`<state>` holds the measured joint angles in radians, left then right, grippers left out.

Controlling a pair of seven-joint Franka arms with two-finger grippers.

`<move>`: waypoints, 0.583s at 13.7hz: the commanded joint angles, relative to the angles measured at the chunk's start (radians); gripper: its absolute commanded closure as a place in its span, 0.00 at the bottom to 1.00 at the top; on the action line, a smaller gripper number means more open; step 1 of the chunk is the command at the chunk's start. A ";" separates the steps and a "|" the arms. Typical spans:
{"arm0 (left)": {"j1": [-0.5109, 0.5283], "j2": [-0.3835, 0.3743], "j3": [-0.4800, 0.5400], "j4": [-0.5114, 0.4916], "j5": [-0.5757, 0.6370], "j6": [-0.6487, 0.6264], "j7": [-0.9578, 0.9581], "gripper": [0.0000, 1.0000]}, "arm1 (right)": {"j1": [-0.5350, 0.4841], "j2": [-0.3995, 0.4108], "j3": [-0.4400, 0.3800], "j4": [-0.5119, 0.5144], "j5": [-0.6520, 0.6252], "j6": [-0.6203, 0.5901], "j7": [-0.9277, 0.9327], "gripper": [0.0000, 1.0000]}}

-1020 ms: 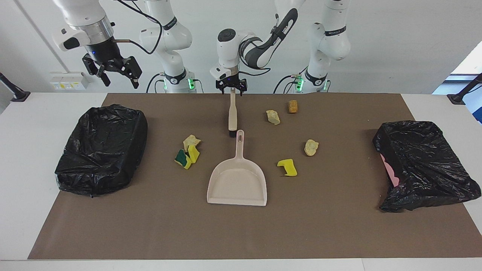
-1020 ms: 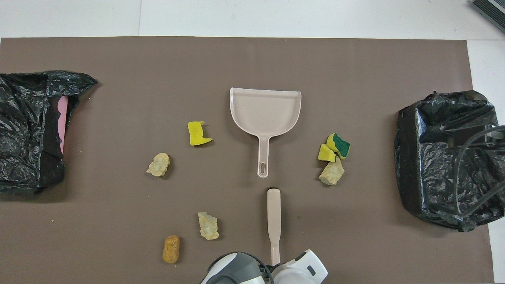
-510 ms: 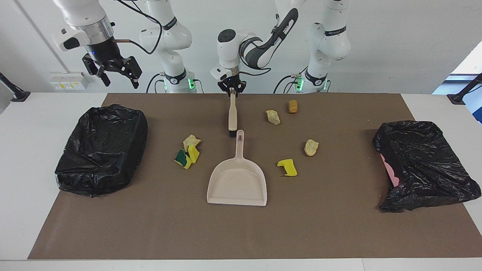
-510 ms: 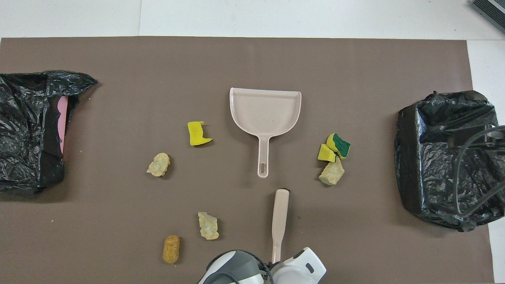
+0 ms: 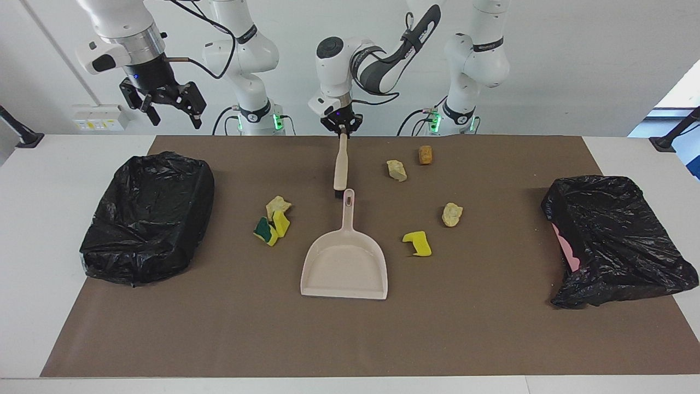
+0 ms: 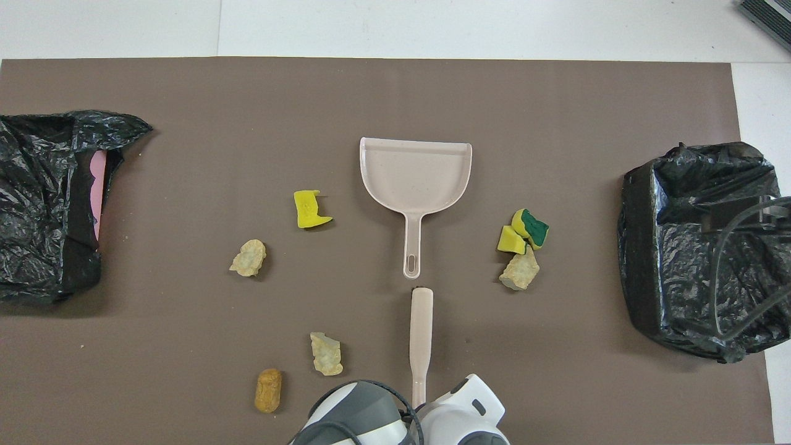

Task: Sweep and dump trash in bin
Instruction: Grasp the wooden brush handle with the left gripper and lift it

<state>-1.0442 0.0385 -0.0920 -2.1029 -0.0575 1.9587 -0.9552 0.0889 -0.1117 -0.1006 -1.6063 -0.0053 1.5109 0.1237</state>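
My trash lies scattered around the dustpan [image 5: 344, 262]. Toward my right arm's end sit a yellow-green sponge [image 5: 266, 231], a yellow piece [image 5: 281, 222] and a tan chunk [image 5: 278, 206], touching. Toward my left arm's end lie a yellow sponge [image 5: 418, 243], two pale chunks [image 5: 451, 214] [image 5: 396, 170] and a brown lump [image 5: 425, 154].

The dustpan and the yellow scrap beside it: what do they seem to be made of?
The dustpan looks like moulded plastic, beige and matt: thin raised walls, one piece with its handle. The yellow scrap seems to be sponge foam: bright, dull, with rough cut edges. Neither can be confirmed by look alone.
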 commanded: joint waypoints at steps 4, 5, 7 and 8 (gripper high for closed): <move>0.007 -0.106 -0.003 -0.019 -0.001 -0.288 -0.140 1.00 | -0.008 -0.016 0.001 -0.011 0.025 -0.009 -0.022 0.00; 0.007 -0.114 -0.003 -0.020 -0.001 -0.344 -0.181 1.00 | -0.008 -0.016 0.002 -0.011 0.025 -0.009 -0.022 0.00; 0.033 -0.118 -0.003 -0.023 -0.008 -0.405 -0.282 1.00 | -0.008 -0.016 0.001 -0.011 0.025 -0.009 -0.022 0.00; 0.044 -0.121 -0.003 -0.032 -0.010 -0.420 -0.345 1.00 | -0.009 -0.016 0.001 -0.011 0.025 -0.008 -0.022 0.00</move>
<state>-1.0341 -0.0522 -0.0916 -2.1054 -0.0575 1.5787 -1.2027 0.0889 -0.1117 -0.1006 -1.6062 -0.0053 1.5109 0.1237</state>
